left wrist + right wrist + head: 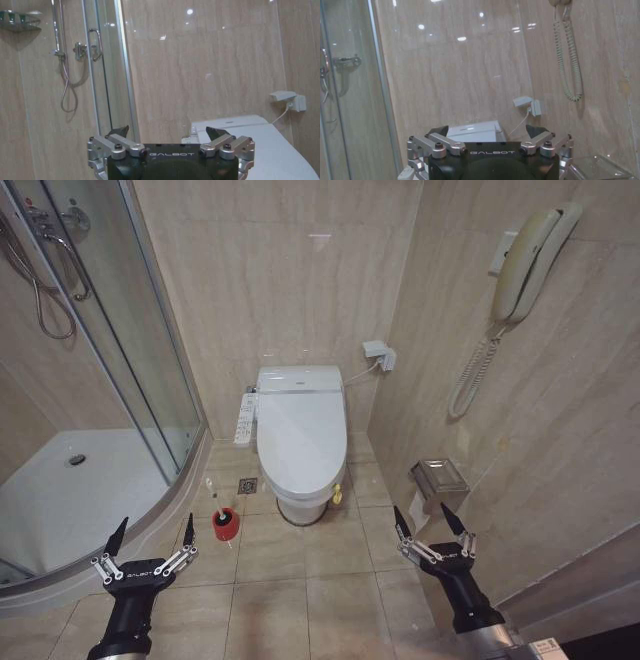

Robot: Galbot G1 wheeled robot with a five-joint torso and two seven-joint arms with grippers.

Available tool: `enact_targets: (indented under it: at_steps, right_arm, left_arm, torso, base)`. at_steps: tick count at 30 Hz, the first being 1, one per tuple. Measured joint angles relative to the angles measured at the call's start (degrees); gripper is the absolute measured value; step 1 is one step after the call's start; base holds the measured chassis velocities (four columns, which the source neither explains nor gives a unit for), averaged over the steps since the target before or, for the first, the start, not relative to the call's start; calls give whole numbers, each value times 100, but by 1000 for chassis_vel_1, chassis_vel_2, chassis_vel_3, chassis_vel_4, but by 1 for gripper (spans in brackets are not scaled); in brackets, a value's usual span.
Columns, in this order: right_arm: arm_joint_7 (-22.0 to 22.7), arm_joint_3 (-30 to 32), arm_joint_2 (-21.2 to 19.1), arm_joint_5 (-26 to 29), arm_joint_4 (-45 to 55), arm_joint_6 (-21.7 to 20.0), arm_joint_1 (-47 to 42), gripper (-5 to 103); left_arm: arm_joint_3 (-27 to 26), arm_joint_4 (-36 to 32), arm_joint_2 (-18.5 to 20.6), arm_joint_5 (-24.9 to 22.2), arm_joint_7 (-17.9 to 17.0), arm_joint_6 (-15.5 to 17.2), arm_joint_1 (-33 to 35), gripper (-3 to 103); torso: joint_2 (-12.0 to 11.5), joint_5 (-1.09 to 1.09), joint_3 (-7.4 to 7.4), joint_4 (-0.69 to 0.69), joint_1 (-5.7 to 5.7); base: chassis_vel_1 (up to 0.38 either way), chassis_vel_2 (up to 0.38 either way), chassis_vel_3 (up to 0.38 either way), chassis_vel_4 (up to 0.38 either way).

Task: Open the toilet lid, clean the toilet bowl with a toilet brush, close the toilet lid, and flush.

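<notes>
**A:** Where do you stand on the job?

**B:** At the very start, by my reading. The toilet lid is down flat over the toilet bowl, against the back wall between the glass shower door and the side wall with the wall phone. Nothing is opened, nothing brushed.

**A:** And your claws?

**B:** Your left claw hangs low over the floor tiles near the shower's curved edge, fingers spread wide, gripping nothing. Your right claw mirrors it on the other side, beside the small metal tray on the wall, also wide apart and empty. Both are well apart from the toilet.

**A:** The brush?

**B:** The toilet brush stands in its red holder cup on the floor, just left of the toilet's base, handle leaning slightly toward the shower.

**A:** So what first?

**B:** Lifting the lid, I judge. You'll need to close the distance, then get a finger under the lid's front edge, where the yellow-green tag hangs.
</notes>
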Motion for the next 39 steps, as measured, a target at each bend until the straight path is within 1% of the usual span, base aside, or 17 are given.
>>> enact_targets:
  at_steps: [8,11,15,22,24,26,31,39]
  right_arm:
    - [66,-21,31,-8,26,11,-6,100]
    - [120,-19,25,-8,83,-29,-29,100]
    - [194,-19,32,-9,139,-53,-45,100]
    - [307,-21,39,-62,141,9,-28,100]
    - [284,-10,39,-78,141,-5,-25,100]
    - [143,34,39,-139,127,-50,-25,100]
    - [-82,39,43,-116,33,77,-18,100]
    - [-19,15,30,-71,0,104,2,100]
  left_arm:
    - [0,0,0,0,0,0,0,100]
    - [0,0,0,0,0,0,-1,100]
    - [0,0,1,0,0,0,-1,100]
    - [0,0,-1,0,0,0,0,100]
    - [0,0,-1,0,0,0,0,100]
    - [0,0,-1,0,0,0,0,100]
    - [0,0,-1,0,0,0,1,100]
    - [0,0,-1,0,0,0,0,100]
  torso:
    - [0,0,1,-1,1]
    - [-2,0,2,2,4]
    - [-2,-1,3,-1,7]
    - [0,0,0,0,-2]
    - [0,0,-1,0,-2]
    - [1,0,-1,0,-2]
    - [0,0,0,0,-1]
    - [0,0,0,1,0]
  base:
    - [-134,115,135,-139]
    - [-188,191,180,-179]
    - [-125,139,86,-103]
    - [18,-15,-12,14]
    - [58,-36,-46,45]
    - [0,0,0,0]
    - [-7,4,11,-7]
    - [-93,86,92,-84]
